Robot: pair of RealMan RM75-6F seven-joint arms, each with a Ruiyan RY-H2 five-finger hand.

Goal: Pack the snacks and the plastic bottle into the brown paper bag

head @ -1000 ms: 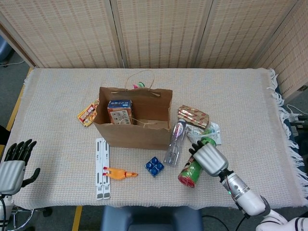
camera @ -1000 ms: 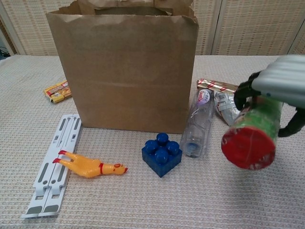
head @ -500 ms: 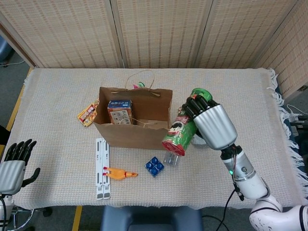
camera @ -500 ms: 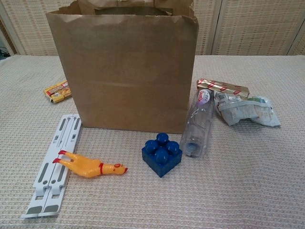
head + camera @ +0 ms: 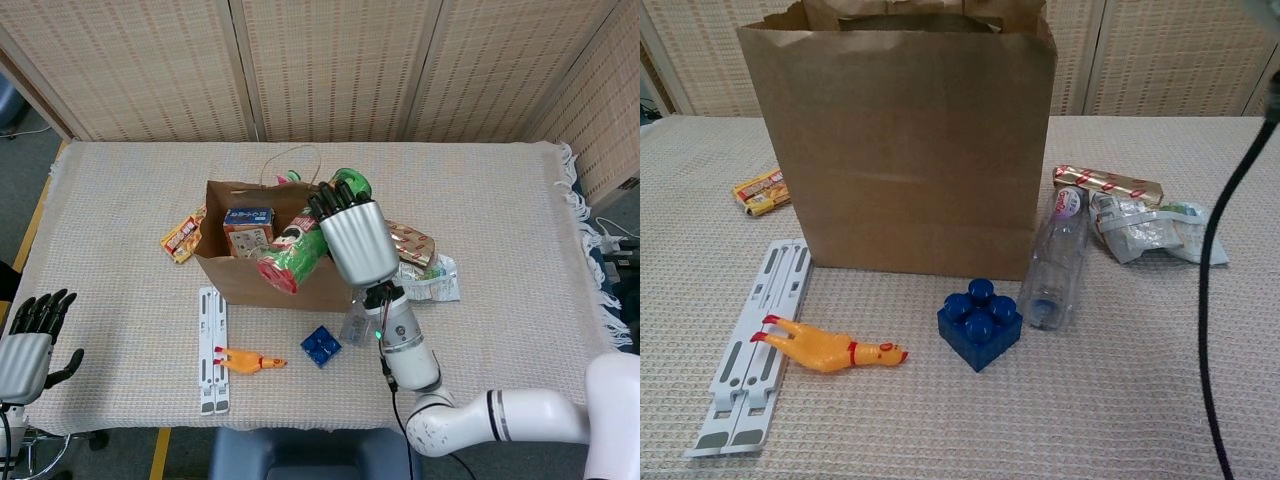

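- Right robot hand [image 5: 352,237] wrapped around the green cylindrical snack canister with the red end [image 5: 299,252], held tilted over the open mouth of the brown paper bag [image 5: 262,280].
- Red end pointing down and away from the palm, toward the bag's front wall; best to swing it a little further over the opening before letting go, so that it clears the rim.
- Small printed snack box [image 5: 248,231] already standing inside, beyond the canister's red end; wiser to aim for the free space nearer the robot hand.
- Lower until most of the canister is below the rim, then spread the fingers; a drop from high could tip the bag, going by its light paper walls.
- Clear plastic bottle [image 5: 1055,262] lying on the surface just below the robot hand, touching or nearly touching the bag's side; next in line, probably.
- Gold-and-red wrapped snack bar [image 5: 1108,181] and crinkled silver snack packet [image 5: 1148,228] beside the robot hand's far side, still unpacked.
- Left robot hand [image 5: 32,332] far off at the surface's edge, fingers apart, holding nothing.
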